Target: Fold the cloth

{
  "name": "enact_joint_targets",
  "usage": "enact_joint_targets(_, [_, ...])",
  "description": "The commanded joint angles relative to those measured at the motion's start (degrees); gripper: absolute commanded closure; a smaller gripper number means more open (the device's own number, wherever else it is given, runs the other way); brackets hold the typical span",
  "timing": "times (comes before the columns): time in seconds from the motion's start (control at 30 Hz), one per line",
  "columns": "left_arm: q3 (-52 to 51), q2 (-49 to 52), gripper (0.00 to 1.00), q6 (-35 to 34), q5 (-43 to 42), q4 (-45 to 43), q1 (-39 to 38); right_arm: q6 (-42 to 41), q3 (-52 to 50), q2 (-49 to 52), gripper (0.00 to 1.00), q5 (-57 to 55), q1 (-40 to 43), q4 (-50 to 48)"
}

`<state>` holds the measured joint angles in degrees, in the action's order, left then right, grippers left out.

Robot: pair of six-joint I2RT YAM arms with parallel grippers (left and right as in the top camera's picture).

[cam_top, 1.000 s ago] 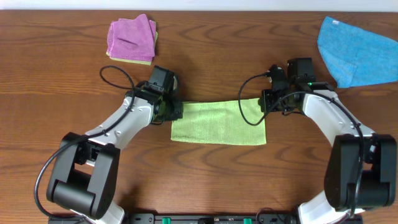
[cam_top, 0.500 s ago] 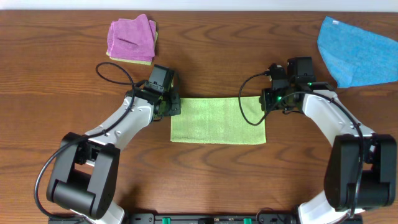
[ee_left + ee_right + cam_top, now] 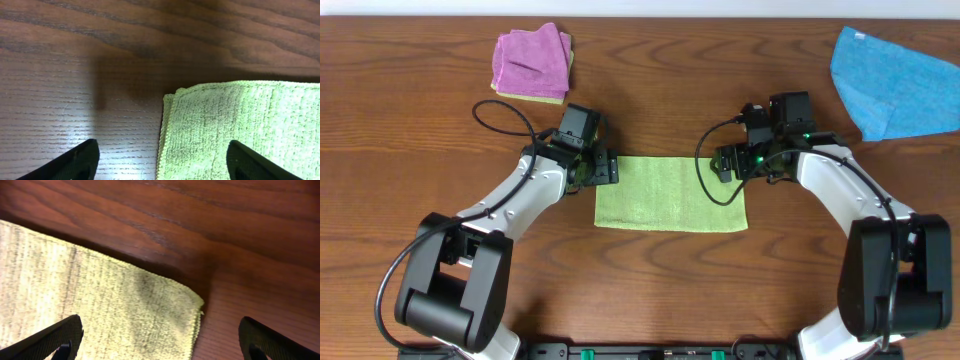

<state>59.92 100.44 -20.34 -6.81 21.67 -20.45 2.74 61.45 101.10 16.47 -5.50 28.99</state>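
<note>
The green cloth (image 3: pixel 670 193) lies flat on the tabletop (image 3: pixel 650 90) between the two end effectors, as a long, tidy rectangle. The left end effector (image 3: pixel 600 168) is spread wide and holds nothing, with one cloth corner just ahead between its fingertips. The right end effector (image 3: pixel 725 162) is also spread and empty over the opposite corner. The edge in the left wrist view looks doubled, so I judge at least one fold done. A crosswise fold probably remains. A folded pink cloth (image 3: pixel 532 62) lies beyond the left end effector. A blue cloth (image 3: pixel 895 80) lies well off to the right one's outer side. No brand, label or writing is readable.
</note>
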Motion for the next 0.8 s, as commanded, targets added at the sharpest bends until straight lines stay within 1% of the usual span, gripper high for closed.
enact_joint_targets(0.0, [0.24, -0.70, 0.11, 0.22, -0.31, 0.61, 0.17, 0.28, 0.68, 0.28, 0.01, -1.46, -0.48, 0.68])
enact_joint_targets(0.1, [0.24, -0.81, 0.12, 0.26, -3.41, 1.27, 0.17, -0.13, 0.68, 0.26, 0.01, -1.44, -0.48, 2.99])
enact_joint_targets(0.23, [0.28, -2.49, 0.02, 1.81, -4.61, 4.26, 0.17, -0.09, 0.70, -0.72, 0.01, -0.83, -0.44, 7.65])
enact_joint_targets(0.27, [0.28, -3.34, 0.05, 2.56, -4.55, 6.12, 0.17, 0.00, 0.70, -1.25, 0.01, -1.29, -0.42, 9.64])
enact_joint_targets(0.37, [0.28, -7.04, 0.05, 3.98, -4.28, 12.09, 0.22, 0.79, 0.61, -1.68, 0.01, -1.16, -0.44, 13.07])
enact_joint_targets(0.43, [0.28, -9.46, 0.05, 4.96, -10.88, 11.69, -0.24, 0.68, 0.07, -1.68, 0.01, -1.01, -0.42, 12.52])
enact_joint_targets(0.47, [0.28, -10.25, 0.05, 4.28, -13.35, 11.50, -0.68, 0.24, -0.17, -1.68, 0.01, -1.03, -0.44, 12.00])
enact_joint_targets(0.57, [0.24, -10.67, 0.05, -1.70, -17.35, 11.15, -2.64, 0.07, -0.55, -1.66, 0.01, -1.03, -0.20, 10.16])
enact_joint_targets(0.77, [0.24, -6.47, 0.05, -1.88, -15.08, 5.75, -9.49, 0.17, -1.25, -1.62, 0.01, -1.03, 2.60, 9.35])
